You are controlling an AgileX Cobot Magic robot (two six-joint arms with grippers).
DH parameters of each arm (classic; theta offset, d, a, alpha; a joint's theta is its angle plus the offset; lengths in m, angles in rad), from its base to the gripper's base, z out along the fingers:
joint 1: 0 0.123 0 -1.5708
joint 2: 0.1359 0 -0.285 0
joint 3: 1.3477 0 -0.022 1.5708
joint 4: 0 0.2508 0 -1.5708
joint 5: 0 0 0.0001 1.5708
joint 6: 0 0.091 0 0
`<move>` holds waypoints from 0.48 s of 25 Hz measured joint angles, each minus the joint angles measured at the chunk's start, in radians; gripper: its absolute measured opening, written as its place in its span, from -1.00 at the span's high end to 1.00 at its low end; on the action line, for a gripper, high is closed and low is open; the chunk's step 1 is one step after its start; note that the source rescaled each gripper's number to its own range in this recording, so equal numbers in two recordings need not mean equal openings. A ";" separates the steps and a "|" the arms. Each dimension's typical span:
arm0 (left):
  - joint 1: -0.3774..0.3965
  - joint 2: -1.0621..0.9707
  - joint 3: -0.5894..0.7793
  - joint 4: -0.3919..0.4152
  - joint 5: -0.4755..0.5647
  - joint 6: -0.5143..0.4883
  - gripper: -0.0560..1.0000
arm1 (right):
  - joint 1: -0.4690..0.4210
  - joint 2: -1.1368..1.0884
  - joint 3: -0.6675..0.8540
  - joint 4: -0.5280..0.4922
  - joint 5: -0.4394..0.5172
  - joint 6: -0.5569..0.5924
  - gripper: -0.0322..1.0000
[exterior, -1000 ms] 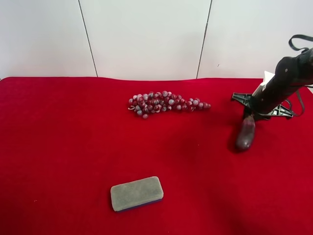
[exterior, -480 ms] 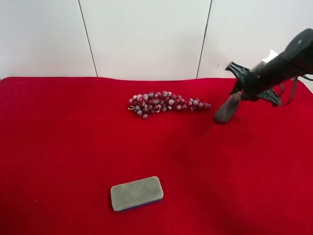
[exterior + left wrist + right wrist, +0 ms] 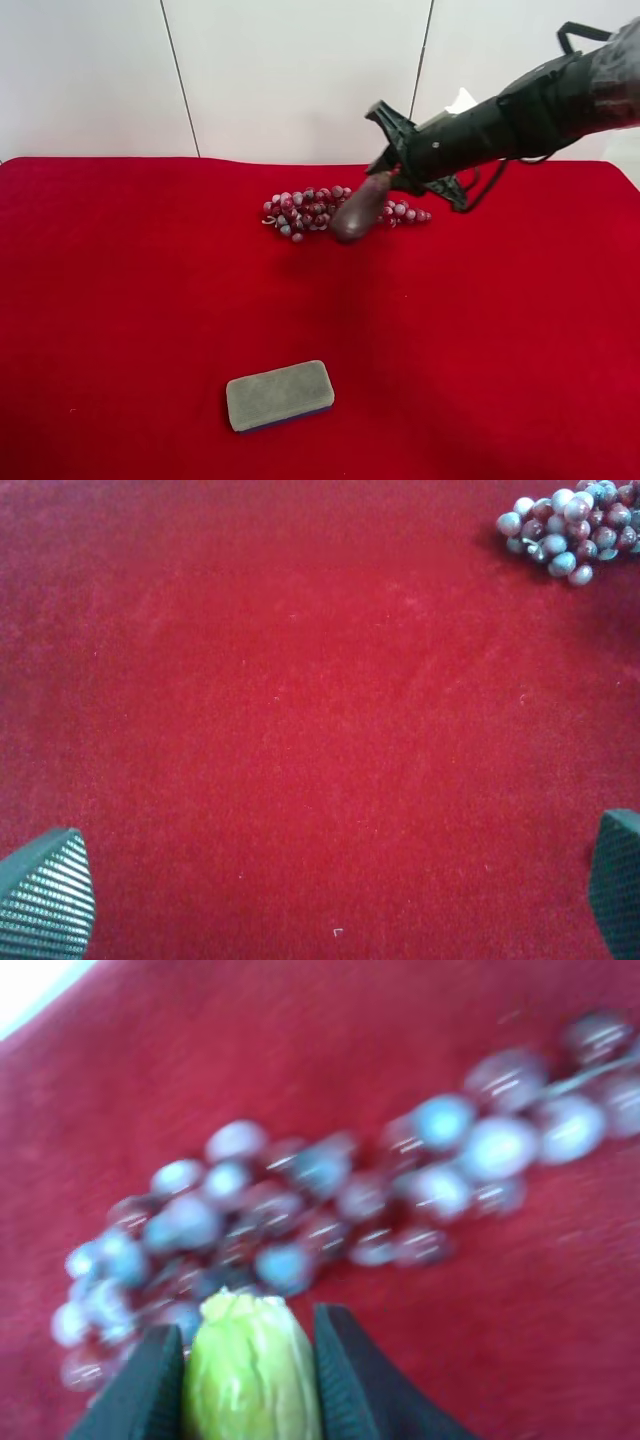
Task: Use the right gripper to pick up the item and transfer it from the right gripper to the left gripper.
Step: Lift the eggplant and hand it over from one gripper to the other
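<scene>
The dark purple-brown eggplant toy [image 3: 354, 216] hangs in the air in front of the grapes, held by its top end. My right gripper [image 3: 386, 182] is on the arm at the exterior high view's right and is shut on it. In the right wrist view the gripper [image 3: 248, 1332] clamps the toy's pale yellow-green tip [image 3: 252, 1372] between both fingers [image 3: 148, 1388], above the blurred grapes. My left gripper [image 3: 330, 890] is open and empty over bare red cloth. Only its two fingertips [image 3: 45, 895] show. The left arm is out of the exterior high view.
A cluster of red-grey grapes [image 3: 305, 211] lies at the back middle of the red cloth [image 3: 150, 280] and shows in both wrist views [image 3: 330, 1190] [image 3: 570, 528]. A grey eraser block [image 3: 280, 395] lies near the front. White wall panels stand behind.
The right arm has lifted the eggplant off the cloth at the exterior high view's right and swung it leftward, now over the grapes' end.
</scene>
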 joint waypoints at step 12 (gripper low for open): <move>0.000 0.000 0.000 0.000 0.000 0.000 -1.00 | 0.116 0.000 -0.029 0.458 0.106 -0.388 0.94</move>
